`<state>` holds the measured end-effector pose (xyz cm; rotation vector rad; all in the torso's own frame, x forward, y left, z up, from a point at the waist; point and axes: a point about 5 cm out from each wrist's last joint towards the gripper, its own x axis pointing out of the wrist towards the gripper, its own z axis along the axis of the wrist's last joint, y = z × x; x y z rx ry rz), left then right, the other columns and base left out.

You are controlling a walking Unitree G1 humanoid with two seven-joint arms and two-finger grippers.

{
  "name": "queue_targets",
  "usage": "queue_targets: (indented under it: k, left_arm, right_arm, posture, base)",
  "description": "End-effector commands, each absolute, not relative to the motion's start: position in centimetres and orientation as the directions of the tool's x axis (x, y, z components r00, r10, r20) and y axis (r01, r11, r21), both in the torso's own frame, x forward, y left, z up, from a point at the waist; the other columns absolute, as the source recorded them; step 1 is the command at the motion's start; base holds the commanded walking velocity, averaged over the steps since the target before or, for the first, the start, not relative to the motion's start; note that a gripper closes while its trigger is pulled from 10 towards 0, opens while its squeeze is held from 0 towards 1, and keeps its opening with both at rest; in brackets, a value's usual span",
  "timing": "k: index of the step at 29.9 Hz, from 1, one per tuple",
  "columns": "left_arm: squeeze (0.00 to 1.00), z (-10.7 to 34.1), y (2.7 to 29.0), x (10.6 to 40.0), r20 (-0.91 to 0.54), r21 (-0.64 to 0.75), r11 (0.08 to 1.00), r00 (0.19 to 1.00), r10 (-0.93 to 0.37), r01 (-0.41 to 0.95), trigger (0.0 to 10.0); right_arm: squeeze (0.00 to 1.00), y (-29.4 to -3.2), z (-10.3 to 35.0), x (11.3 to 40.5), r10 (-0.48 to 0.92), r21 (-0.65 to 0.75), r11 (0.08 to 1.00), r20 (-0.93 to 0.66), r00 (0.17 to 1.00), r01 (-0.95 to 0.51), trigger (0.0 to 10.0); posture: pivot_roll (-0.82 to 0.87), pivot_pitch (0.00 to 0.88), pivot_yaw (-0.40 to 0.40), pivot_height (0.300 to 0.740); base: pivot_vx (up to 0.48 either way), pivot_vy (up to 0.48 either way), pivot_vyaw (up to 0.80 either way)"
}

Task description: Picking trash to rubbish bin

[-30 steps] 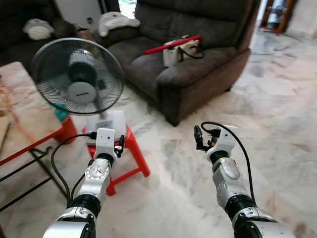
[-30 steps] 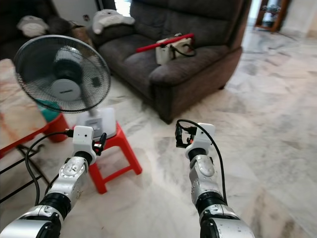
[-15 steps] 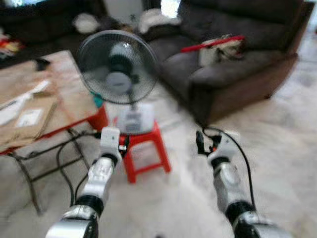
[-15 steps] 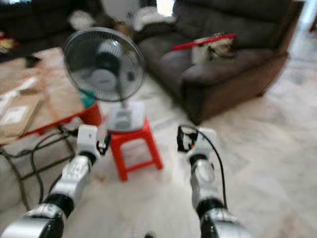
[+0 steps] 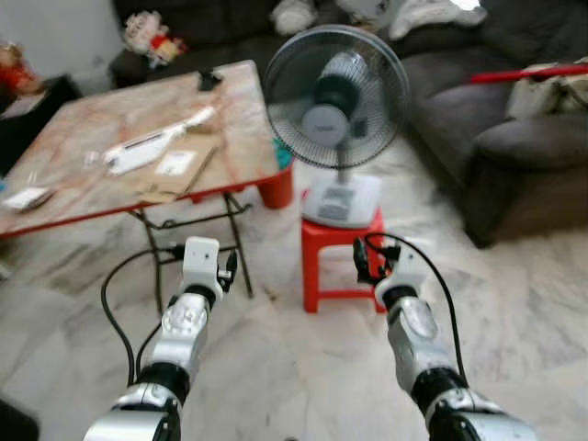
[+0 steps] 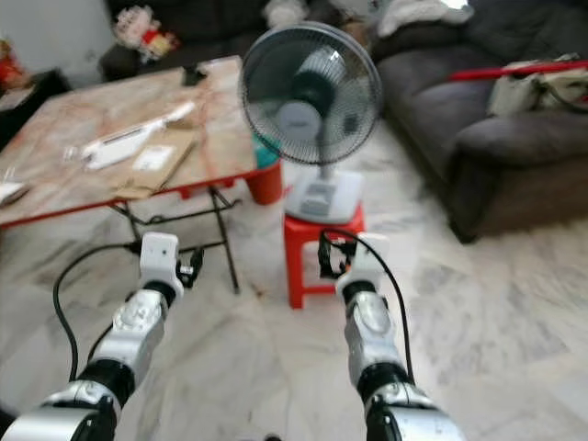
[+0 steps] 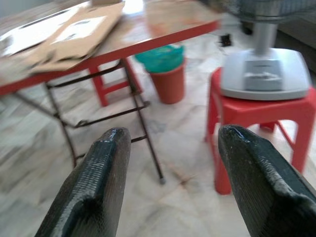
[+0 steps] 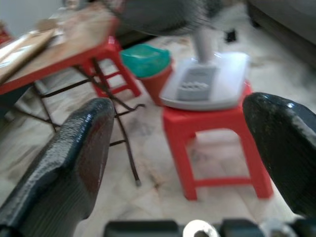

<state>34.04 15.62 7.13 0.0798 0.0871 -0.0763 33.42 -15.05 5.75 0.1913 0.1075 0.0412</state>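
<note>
- One orange-red rubbish bin [image 7: 167,79] with a green liner stands on the marble floor [image 5: 542,303] by the right edge of the tabletop [image 5: 110,147], at about 11 o'clock from the red stool [image 5: 342,253] and near it.
- No piece of trash can be told for certain; flat cardboard [image 5: 175,170] and a long white packet [image 5: 152,147] lie on the tabletop, near its middle, and a small white slip [image 5: 26,197] lies at its 9 o'clock edge.
- Two hands are raised in front of the robot, both empty and clear of everything.
- The left hand [image 7: 170,148] hangs above the floor at about 7 o'clock from the bin, its black fingers [image 7: 98,182] spread wide apart.
- The right hand [image 8: 187,143] is just before the stool, at about 5 o'clock from the bin, its fingers [image 8: 74,148] also spread wide.
- A grey table fan [image 5: 336,96] stands with its white base on the stool's seat, its grille facing the robot.
- The tabletop has a reddish marbled surface, a red rim and thin black folding legs [image 7: 143,118]; a second red stool [image 7: 111,86] stands beneath it, beside the bin.
- A dark grey sofa [image 5: 514,147] fills the 2 o'clock side of the room, with a red stick [image 5: 528,73] and a pale bag [image 6: 528,90] lying on its seat.
- Another dark sofa [image 5: 211,28] runs along 12 o'clock, with soft toys [image 5: 152,32] on it.
</note>
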Motion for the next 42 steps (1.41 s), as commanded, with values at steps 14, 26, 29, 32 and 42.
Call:
queue_targets:
  k: [14,26,29,32,42]
  left_arm:
    - [0.00,7.4,17.0,34.0,-0.083,0.088,0.996,0.996,-0.019,0.026,10.0]
    - [0.00,7.1,16.5,34.1,-0.109,0.057,0.998,0.993,-0.032,0.039,10.0]
    - [0.00,6.8,17.0,34.0,-0.124,0.090,0.995,0.992,-0.025,0.036,10.0]
    - [0.00,7.3,18.0,34.1,-0.105,0.102,0.995,0.994,0.000,0.010,10.0]
    - [0.00,7.8,18.0,34.2,-0.058,0.084,0.996,0.998,0.029,-0.024,10.0]
  right_arm:
    - [0.00,-12.9,6.4,34.0,0.114,0.211,0.973,-0.091,0.989,-0.092,10.0]
    - [0.00,-12.8,6.4,34.1,0.131,0.213,0.971,-0.099,0.986,-0.107,10.0]
    - [0.00,-13.0,6.3,34.0,0.125,0.195,0.975,-0.108,0.986,-0.102,10.0]
    - [0.00,-13.1,6.4,34.0,0.127,0.192,0.976,-0.101,0.987,-0.105,10.0]
    - [0.00,-12.3,6.8,34.2,0.161,0.158,0.977,-0.087,0.983,-0.146,10.0]
  posture:
    - [0.02,0.000,0.134,0.740]
    - [-0.01,0.000,0.130,0.740]
    - [-0.02,0.000,0.128,0.740]
    - [-0.02,0.000,0.124,0.740]
    - [-0.02,0.000,0.116,0.740]
  base:
    - [0.000,0.000,0.80]
    - [0.000,0.000,0.33]
    - [0.000,0.000,0.00]
    - [0.000,0.000,0.00]
    - [0.250,0.000,0.00]
